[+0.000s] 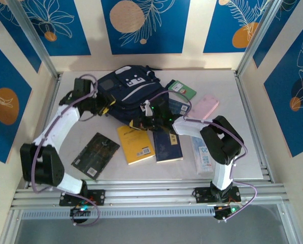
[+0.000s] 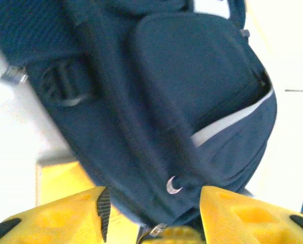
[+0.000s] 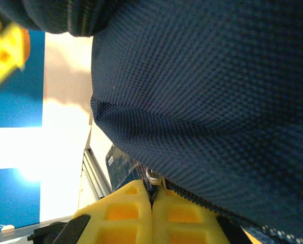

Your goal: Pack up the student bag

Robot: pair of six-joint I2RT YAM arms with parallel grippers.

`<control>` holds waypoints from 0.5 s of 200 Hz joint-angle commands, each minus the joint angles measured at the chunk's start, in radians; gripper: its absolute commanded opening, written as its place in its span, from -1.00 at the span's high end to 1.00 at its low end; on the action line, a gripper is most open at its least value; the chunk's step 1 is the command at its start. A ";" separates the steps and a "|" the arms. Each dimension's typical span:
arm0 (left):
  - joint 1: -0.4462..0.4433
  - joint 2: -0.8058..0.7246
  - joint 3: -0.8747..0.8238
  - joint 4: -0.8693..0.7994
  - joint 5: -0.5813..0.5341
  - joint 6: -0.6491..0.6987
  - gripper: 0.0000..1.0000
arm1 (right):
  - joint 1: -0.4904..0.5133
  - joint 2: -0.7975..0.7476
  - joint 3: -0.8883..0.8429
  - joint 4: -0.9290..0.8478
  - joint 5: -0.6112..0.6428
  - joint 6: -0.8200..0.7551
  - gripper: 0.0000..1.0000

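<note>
The navy-blue student bag (image 1: pixel 128 86) lies at the back middle of the table, white buckle patch up. My left gripper (image 1: pixel 104 105) is at its left side. In the left wrist view it (image 2: pixel 154 197) is open, and the bag's lower edge (image 2: pixel 156 101), with a small metal ring, sits between the yellow fingers (image 2: pixel 55 218). My right gripper (image 1: pixel 147 116) is at the bag's near edge. In the right wrist view it (image 3: pixel 152 192) is shut on a metal zipper pull (image 3: pixel 152 177) under the mesh fabric (image 3: pixel 207 91).
On the white table (image 1: pixel 253 132) in front of the bag lie a yellow book (image 1: pixel 135 144), a navy book (image 1: pixel 167 146) and a dark book (image 1: pixel 95 155). A green item (image 1: pixel 182 89), a pink case (image 1: pixel 204 107) and a white-blue pack (image 1: pixel 203 155) lie to the right.
</note>
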 commanded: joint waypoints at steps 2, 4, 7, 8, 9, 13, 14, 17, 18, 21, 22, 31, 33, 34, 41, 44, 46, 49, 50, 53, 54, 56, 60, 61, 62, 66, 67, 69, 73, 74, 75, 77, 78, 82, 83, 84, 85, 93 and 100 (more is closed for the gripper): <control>0.002 -0.038 -0.182 0.277 0.036 -0.258 -0.06 | 0.014 0.013 0.002 0.110 -0.041 0.057 1.00; 0.002 -0.038 -0.196 0.296 0.036 -0.271 -0.08 | 0.014 0.014 0.000 0.113 -0.042 0.059 1.00; 0.002 -0.039 -0.212 0.319 0.037 -0.286 -0.09 | 0.014 0.015 -0.001 0.120 -0.044 0.063 1.00; 0.002 -0.038 -0.217 0.327 0.038 -0.290 -0.09 | 0.014 0.016 -0.002 0.120 -0.045 0.065 1.00; 0.002 -0.037 -0.222 0.334 0.039 -0.294 -0.10 | 0.014 0.016 -0.003 0.122 -0.045 0.066 1.00; 0.002 -0.034 -0.240 0.365 0.041 -0.312 -0.13 | 0.014 0.016 -0.006 0.129 -0.048 0.071 1.00; 0.002 -0.033 -0.243 0.371 0.041 -0.315 -0.13 | 0.014 0.017 -0.006 0.130 -0.050 0.073 1.00; 0.002 -0.029 -0.254 0.395 0.044 -0.327 -0.14 | 0.014 0.018 -0.007 0.135 -0.051 0.078 1.00; 0.002 -0.028 -0.258 0.401 0.045 -0.330 -0.14 | 0.014 0.018 -0.007 0.137 -0.052 0.079 1.00; 0.002 -0.024 -0.268 0.421 0.047 -0.341 -0.15 | 0.014 0.018 -0.010 0.142 -0.054 0.083 1.00; 0.002 -0.023 -0.270 0.427 0.048 -0.344 -0.15 | 0.014 0.018 -0.012 0.143 -0.054 0.084 1.00; 0.002 -0.014 -0.295 0.477 0.050 -0.369 -0.16 | 0.014 0.018 -0.019 0.160 -0.060 0.095 1.00; 0.003 -0.013 -0.299 0.487 0.048 -0.373 -0.16 | 0.014 0.018 -0.020 0.163 -0.061 0.098 1.00; 0.003 -0.012 -0.301 0.490 0.048 -0.375 -0.16 | 0.014 0.018 -0.020 0.163 -0.061 0.098 1.00; 0.003 -0.010 -0.316 0.514 0.040 -0.387 -0.16 | 0.014 0.018 -0.024 0.174 -0.066 0.108 1.00; 0.003 -0.009 -0.322 0.524 0.038 -0.390 -0.16 | 0.014 0.019 -0.026 0.178 -0.069 0.110 1.00; 0.003 -0.010 -0.325 0.529 0.034 -0.393 -0.15 | 0.014 0.019 -0.027 0.181 -0.070 0.112 1.00; 0.003 -0.011 -0.331 0.540 0.033 -0.395 -0.15 | 0.014 0.020 -0.028 0.184 -0.072 0.116 1.00; 0.003 -0.011 -0.333 0.542 0.032 -0.397 -0.14 | 0.014 0.020 -0.029 0.186 -0.073 0.117 1.00; 0.003 -0.011 -0.338 0.550 0.030 -0.399 -0.14 | 0.013 0.020 -0.030 0.188 -0.074 0.120 1.00; 0.003 -0.011 -0.339 0.552 0.029 -0.400 -0.14 | 0.014 0.020 -0.030 0.190 -0.074 0.121 1.00; 0.003 -0.011 -0.342 0.554 0.027 -0.402 -0.14 | 0.014 0.020 -0.030 0.193 -0.074 0.123 1.00; 0.003 -0.011 -0.346 0.557 0.024 -0.402 -0.13 | 0.014 0.020 -0.033 0.197 -0.075 0.126 1.00; 0.003 -0.011 -0.347 0.558 0.024 -0.403 -0.13 | 0.014 0.020 -0.033 0.197 -0.076 0.126 1.00; 0.003 -0.011 -0.348 0.558 0.023 -0.404 -0.13 | 0.014 0.020 -0.034 0.198 -0.075 0.127 1.00; 0.003 -0.011 -0.351 0.558 0.022 -0.404 -0.12 | 0.015 0.020 -0.035 0.201 -0.076 0.129 1.00; 0.003 -0.011 -0.351 0.558 0.020 -0.404 -0.12 | 0.016 0.020 -0.035 0.202 -0.077 0.129 1.00; 0.003 -0.010 -0.353 0.559 0.019 -0.404 -0.12 | 0.016 0.020 -0.036 0.205 -0.079 0.130 1.00; 0.003 -0.008 -0.355 0.563 0.018 -0.403 -0.11 | 0.015 0.020 -0.037 0.206 -0.080 0.130 1.00; 0.003 -0.007 -0.356 0.565 0.018 -0.403 -0.11 | 0.015 0.021 -0.037 0.207 -0.080 0.130 1.00; 0.002 -0.007 -0.357 0.565 0.018 -0.403 -0.11 | 0.016 0.021 -0.036 0.206 -0.080 0.130 1.00; 0.003 -0.005 -0.358 0.569 0.018 -0.402 -0.11 | 0.016 0.021 -0.035 0.206 -0.079 0.130 1.00; 0.003 -0.004 -0.359 0.570 0.018 -0.403 -0.11 | 0.016 0.021 -0.036 0.206 -0.079 0.130 1.00; 0.003 0.000 -0.361 0.576 0.019 -0.404 -0.10 | 0.017 0.022 -0.035 0.206 -0.081 0.130 1.00; 0.003 0.001 -0.362 0.577 0.019 -0.404 -0.10 | 0.016 0.023 -0.035 0.206 -0.081 0.131 1.00; 0.003 0.001 -0.362 0.578 0.019 -0.403 -0.10 | 0.017 0.023 -0.034 0.207 -0.082 0.130 1.00; 0.003 0.003 -0.362 0.579 0.019 -0.404 -0.10 | 0.017 0.023 -0.034 0.206 -0.081 0.131 1.00; 0.003 0.016 -0.364 0.587 0.019 -0.404 -0.09 | 0.018 0.027 -0.033 0.212 -0.082 0.133 1.00; 0.003 0.028 -0.367 0.600 0.022 -0.406 -0.08 | 0.019 0.030 -0.032 0.214 -0.081 0.134 1.00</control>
